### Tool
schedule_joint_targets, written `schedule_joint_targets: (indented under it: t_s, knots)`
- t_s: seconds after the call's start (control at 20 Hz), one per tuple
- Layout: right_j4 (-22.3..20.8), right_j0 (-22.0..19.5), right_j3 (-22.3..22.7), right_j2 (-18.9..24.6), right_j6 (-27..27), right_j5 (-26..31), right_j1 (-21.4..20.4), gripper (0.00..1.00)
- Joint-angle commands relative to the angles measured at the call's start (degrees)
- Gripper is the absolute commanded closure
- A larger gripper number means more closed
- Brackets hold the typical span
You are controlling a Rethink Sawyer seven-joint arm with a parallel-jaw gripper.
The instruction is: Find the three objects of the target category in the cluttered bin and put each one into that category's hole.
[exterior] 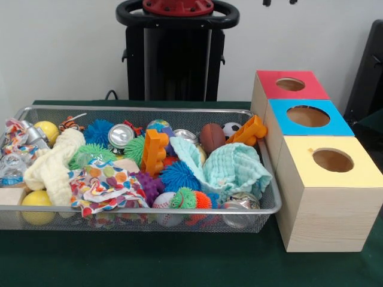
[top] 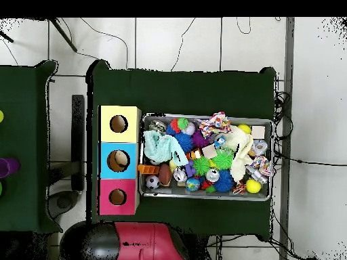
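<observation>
Green table (exterior: 179, 263), mesh bin (exterior: 143, 209), cream knitted cloth (exterior: 54, 167), dotted cloth (exterior: 102, 185), tool state indiscernible.

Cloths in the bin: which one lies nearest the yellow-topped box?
The mint-green cloth, bunched at the bin's end beside the yellow-topped box. The cream knitted cloth and dotted cloth lie toward the opposite end.

Above my bin (exterior: 143, 108) all is open air; inside, toys crowd the cloths (balls, orange blocks (exterior: 154, 151)). The yellow box's hole (exterior: 333, 159) stands unblocked.
</observation>
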Motion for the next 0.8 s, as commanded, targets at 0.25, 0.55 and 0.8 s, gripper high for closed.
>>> schedule_joint_targets:
  t_s: [0.25,0.55,0.8]
  knots:
    - [5.2,-0.2,2.5,2.1,9.1,9.1,4.7,0.00]
    - [4.9,0.4,26.0,9.8,16.8,-58.4,14.0,0.00]
    - [-5.3,1.8,23.6,9.9,28.2,-88.5,39.3,0.00]
